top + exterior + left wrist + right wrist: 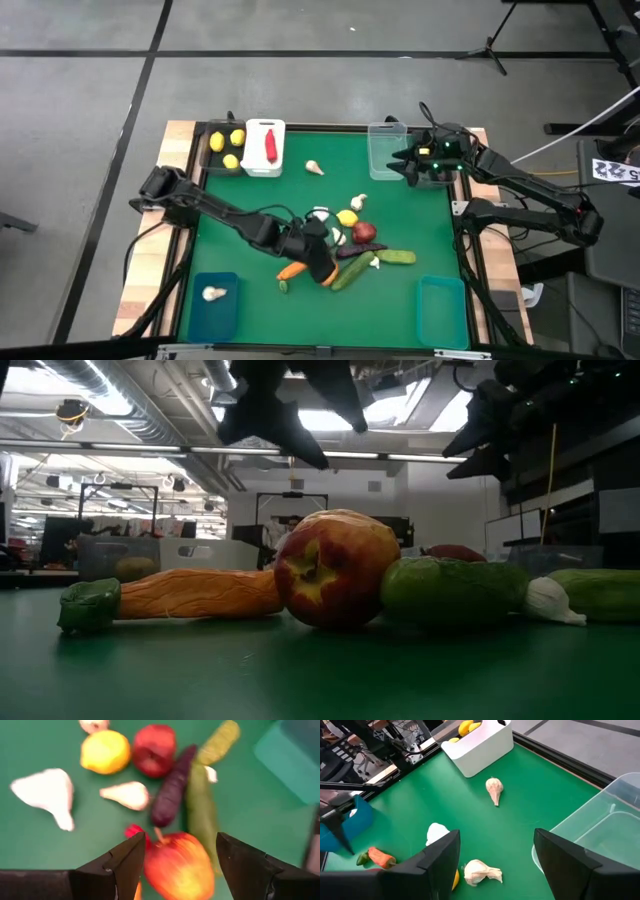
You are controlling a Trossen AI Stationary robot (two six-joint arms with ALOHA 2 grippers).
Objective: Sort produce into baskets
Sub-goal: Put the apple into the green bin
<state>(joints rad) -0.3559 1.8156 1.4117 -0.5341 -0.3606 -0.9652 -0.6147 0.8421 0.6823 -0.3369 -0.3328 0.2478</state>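
Note:
My left gripper (322, 260) is open above the produce pile at the table's middle. In the left wrist view its fingers (131, 861) stand on either side of a red-and-yellow round fruit (177, 867) without touching it; the low view shows the gripper (280, 415) well above the fruit (335, 568). An orange carrot (195, 593), green cucumbers (450, 592), a dark eggplant (172, 790), a lemon (105, 751), a red fruit (155, 749) and garlic bulbs (127, 795) lie around it. My right gripper (408, 165) is open and empty beside the clear bin (386, 150).
A black bin with lemons (222, 150) and a white bin with a red chili (264, 148) stand at the far left. Teal bins stand at the near left (213, 310), holding a garlic bulb, and near right (441, 312). A loose garlic bulb (494, 789) lies near the white bin.

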